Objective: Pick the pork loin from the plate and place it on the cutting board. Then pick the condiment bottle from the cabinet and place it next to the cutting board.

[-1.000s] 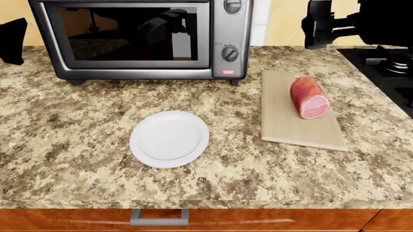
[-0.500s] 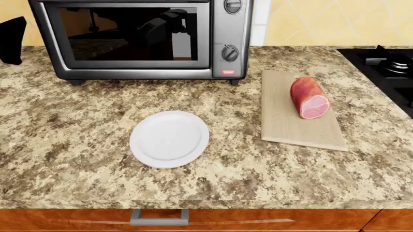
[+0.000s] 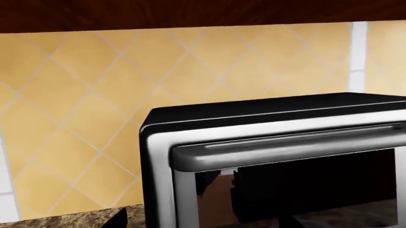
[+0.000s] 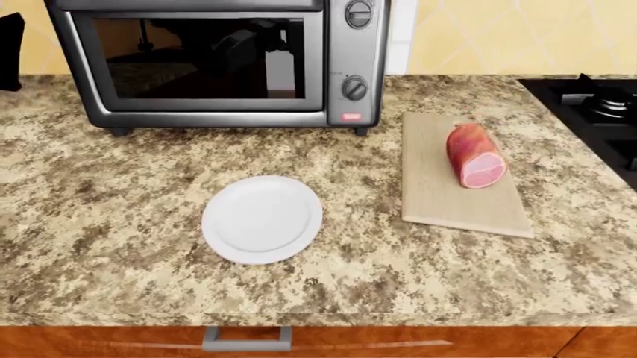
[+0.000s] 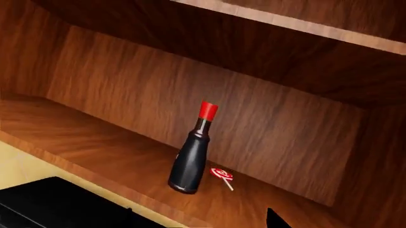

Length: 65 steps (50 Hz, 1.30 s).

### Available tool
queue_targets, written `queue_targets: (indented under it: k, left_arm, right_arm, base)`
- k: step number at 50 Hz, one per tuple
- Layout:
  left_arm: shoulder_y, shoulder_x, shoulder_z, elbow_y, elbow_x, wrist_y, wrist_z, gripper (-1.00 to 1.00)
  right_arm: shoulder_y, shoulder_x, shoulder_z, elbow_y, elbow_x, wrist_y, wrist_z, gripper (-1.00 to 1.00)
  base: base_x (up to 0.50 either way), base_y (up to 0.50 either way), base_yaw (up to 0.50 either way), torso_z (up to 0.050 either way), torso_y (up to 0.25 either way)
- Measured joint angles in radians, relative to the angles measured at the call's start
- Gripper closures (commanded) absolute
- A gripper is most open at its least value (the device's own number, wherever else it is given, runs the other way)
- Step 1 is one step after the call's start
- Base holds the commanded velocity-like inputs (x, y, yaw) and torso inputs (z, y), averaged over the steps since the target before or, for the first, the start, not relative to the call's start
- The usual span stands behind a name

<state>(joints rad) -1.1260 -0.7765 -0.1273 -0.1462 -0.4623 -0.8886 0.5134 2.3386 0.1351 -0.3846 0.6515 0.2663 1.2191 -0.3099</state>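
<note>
the condiment bottle (image 5: 192, 154) stands upright on the cabinet shelf (image 5: 82, 137), straight ahead of the right arm's camera, so that arm is nearer. both claws' fingertips show, set apart, so both are open. the pork loin (image 4: 475, 155) lies on the cutting board (image 4: 438, 195).

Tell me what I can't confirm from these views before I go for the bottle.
- Right gripper: open, but only its fingertips show in the right wrist view.
- Left gripper: open, but only its fingertips show in the left wrist view.
- Condiment bottle: absent from the head view, which stops below the cabinet.
- Toaster oven: cut off by the left wrist view's edges.
</note>
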Motion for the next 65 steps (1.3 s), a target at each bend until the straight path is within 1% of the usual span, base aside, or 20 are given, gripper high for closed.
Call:
queue_targets:
  k: [4, 9, 14, 20, 29, 37, 44, 52, 65]
  left_arm:
    - [0.0, 0.0, -0.002, 0.0, 0.003, 0.01, -0.002, -1.0]
    - [-0.003, 0.002, -0.001, -0.007, 0.008, 0.026, -0.005, -1.0]
    - [-0.011, 0.006, 0.004, -0.02, 0.017, 0.043, -0.007, -1.0]
    - [-0.026, 0.014, 0.013, -0.041, 0.026, 0.063, -0.008, -1.0]
    - [-0.057, 0.03, 0.033, -0.084, 0.041, 0.099, -0.004, -1.0]
    - [-0.092, 0.046, 0.054, -0.132, 0.057, 0.128, -0.001, -1.0]
    - [-0.118, 0.048, 0.074, -0.164, 0.071, 0.138, 0.003, -1.0]
    - [-0.136, 0.04, 0.094, -0.182, 0.081, 0.137, 0.014, -1.0]
    - [-0.144, 0.029, 0.099, -0.188, 0.077, 0.126, 0.021, -1.0]
  right_arm:
    - [0.006, -0.045, 0.065, 0.073, -0.165, -0.055, -0.075, -1.0]
    - [0.011, -0.08, 0.13, 0.145, -0.309, -0.116, -0.13, -1.0]
    - [0.013, -0.102, 0.178, 0.202, -0.4, -0.17, -0.154, -1.0]
    - [0.015, -0.117, 0.226, 0.259, -0.458, -0.225, -0.15, -1.0]
    - [0.017, -0.126, 0.295, 0.323, -0.477, -0.289, -0.096, -1.0]
    - [0.017, -0.125, 0.338, 0.352, -0.425, -0.332, -0.019, -1.0]
    - [0.017, -0.121, 0.356, 0.368, -0.38, -0.37, 0.04, -1.0]
    - [0.017, -0.121, 0.365, 0.38, -0.361, -0.4, 0.054, -1.0]
    - [0.018, -0.124, 0.365, 0.391, -0.371, -0.414, 0.045, -1.0]
  base:
    - [0.0, 0.0, 0.0, 0.05, 0.084]
    - [0.0, 0.0, 0.0, 0.05, 0.084]
    - [0.0, 0.0, 0.0, 0.05, 0.084]
    - [0.0, 0.0, 0.0, 0.05, 0.084]
    - [0.0, 0.0, 0.0, 0.05, 0.084]
    - [0.0, 0.0, 0.0, 0.046, 0.069]
    - [0.0, 0.0, 0.0, 0.0, 0.0]
    - [0.0, 0.03, 0.0, 0.0, 0.0]
    - [0.0, 0.48, 0.0, 0.0, 0.0]
